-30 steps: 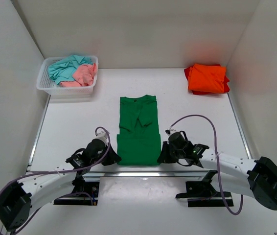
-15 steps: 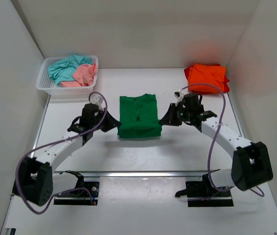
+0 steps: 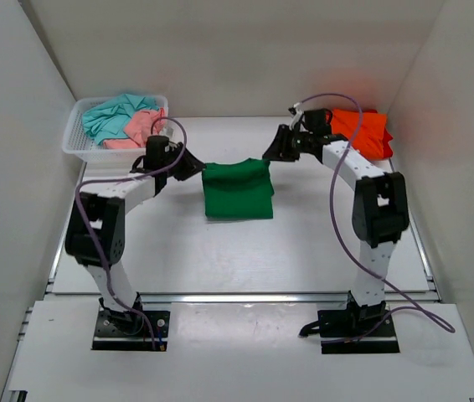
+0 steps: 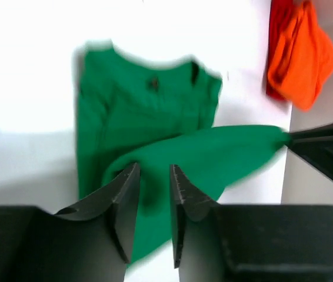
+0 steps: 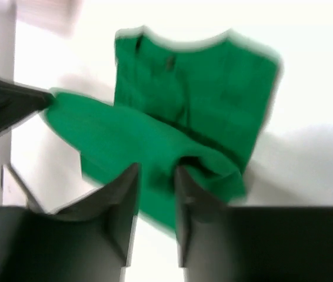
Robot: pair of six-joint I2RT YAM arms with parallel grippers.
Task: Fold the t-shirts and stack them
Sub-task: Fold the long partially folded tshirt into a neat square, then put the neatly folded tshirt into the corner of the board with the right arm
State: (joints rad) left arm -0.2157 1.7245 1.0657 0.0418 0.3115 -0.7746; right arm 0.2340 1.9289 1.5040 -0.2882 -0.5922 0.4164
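The green t-shirt point(image 3: 237, 194) lies folded in half at mid-table, its near half brought over the collar half. My left gripper point(image 3: 193, 167) is at its upper left corner and my right gripper point(image 3: 275, 153) at its upper right corner. In the left wrist view the left gripper point(image 4: 153, 167) has its jaws parted over the fold of green cloth point(image 4: 213, 155). The right gripper point(image 5: 156, 169) is likewise open over the fold point(image 5: 125, 135). The folded orange t-shirt point(image 3: 361, 132) sits at the back right. Teal point(image 3: 111, 115) and pink point(image 3: 145, 127) shirts lie crumpled in the basket.
The white mesh basket point(image 3: 111, 153) stands at the back left against the wall. White walls close in the table on three sides. Both arms stretch far out from their bases at the near edge.
Both grippers carried the shirt's near hem from the front edge to the collar end, folding it in half. Their jaws, shut before, now stand parted.
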